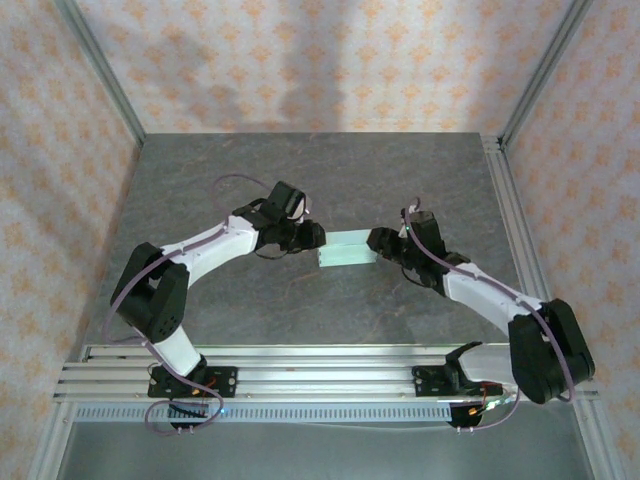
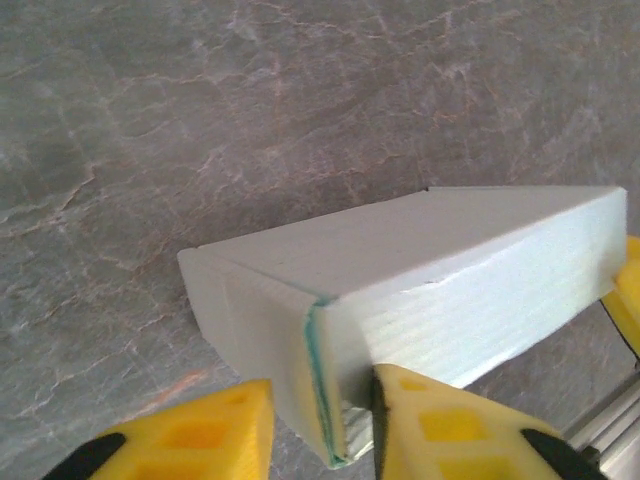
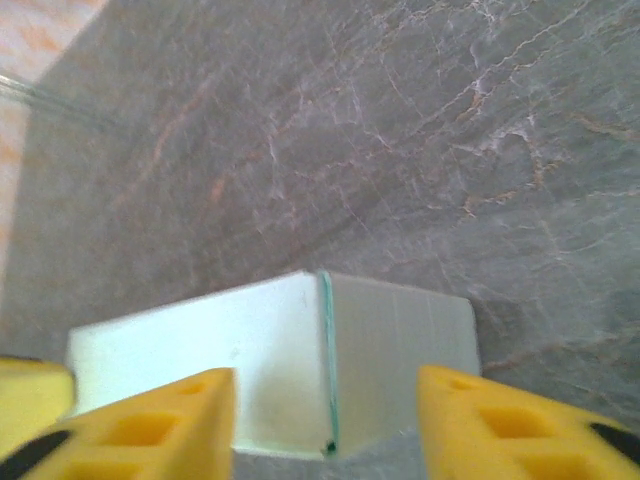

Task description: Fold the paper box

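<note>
The paper box point(image 1: 347, 250) is a small, closed, pale mint-blue box lying on the grey table between both arms. My left gripper point(image 1: 313, 238) is at its left end. In the left wrist view the box point(image 2: 420, 270) has its near corner between the yellow fingers point(image 2: 200, 435) of that gripper point(image 2: 320, 430), with a narrow gap at the left finger, so the jaws stand open. My right gripper point(image 1: 379, 241) is at the box's right end. In the right wrist view that gripper point(image 3: 327, 420) stands open, astride the box's point(image 3: 280, 360) green-edged corner.
The grey marbled table point(image 1: 300, 180) has bare room behind and in front of the box. An aluminium rail point(image 1: 320, 365) runs along the near edge, and patterned walls close in the back and sides. A finger of the other gripper shows at the far end of the box in each wrist view.
</note>
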`<act>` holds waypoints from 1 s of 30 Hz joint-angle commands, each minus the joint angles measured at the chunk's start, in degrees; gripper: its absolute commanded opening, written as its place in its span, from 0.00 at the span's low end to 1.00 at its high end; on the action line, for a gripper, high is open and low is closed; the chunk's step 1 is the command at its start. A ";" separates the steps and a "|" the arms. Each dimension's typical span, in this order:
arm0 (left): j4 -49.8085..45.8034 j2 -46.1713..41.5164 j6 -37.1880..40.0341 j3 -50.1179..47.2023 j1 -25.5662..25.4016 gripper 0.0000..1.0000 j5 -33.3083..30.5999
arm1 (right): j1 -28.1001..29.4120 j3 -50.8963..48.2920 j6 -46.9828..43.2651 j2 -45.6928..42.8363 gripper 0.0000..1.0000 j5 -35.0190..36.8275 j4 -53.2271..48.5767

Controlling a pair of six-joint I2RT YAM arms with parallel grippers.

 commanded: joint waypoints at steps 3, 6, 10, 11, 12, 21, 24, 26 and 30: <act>-11.53 0.57 2.60 4.17 0.01 0.45 -4.08 | 0.16 5.00 -4.50 -5.22 0.70 3.11 -8.67; -12.82 -1.51 5.76 8.07 0.00 0.55 -4.03 | -0.13 5.13 -4.67 -7.10 0.79 4.61 -9.44; -7.24 -4.98 17.01 9.50 -0.64 0.73 -1.38 | -0.96 3.65 -3.69 -9.65 0.87 5.18 -8.93; -7.87 -4.92 20.60 10.97 -0.91 0.77 -1.45 | -1.44 3.05 -3.26 -10.30 0.87 5.05 -8.68; -8.76 -4.66 24.18 12.56 -1.26 0.80 -1.82 | -1.88 2.55 -2.86 -10.79 0.88 4.85 -8.51; -13.76 2.99 57.34 24.48 -6.25 0.85 1.49 | -8.39 -2.01 -0.66 -20.50 0.89 4.91 -13.34; -18.09 7.37 67.41 28.40 -7.45 0.85 6.38 | -9.96 -3.04 -0.74 -24.28 0.89 4.93 -16.11; -21.53 11.14 71.27 32.11 -7.96 0.85 7.23 | -10.39 -3.57 -1.19 -26.31 0.90 4.97 -17.65; -27.90 19.17 75.68 40.67 -8.34 0.86 7.16 | -10.48 -4.53 -4.91 -29.49 0.92 2.23 -19.31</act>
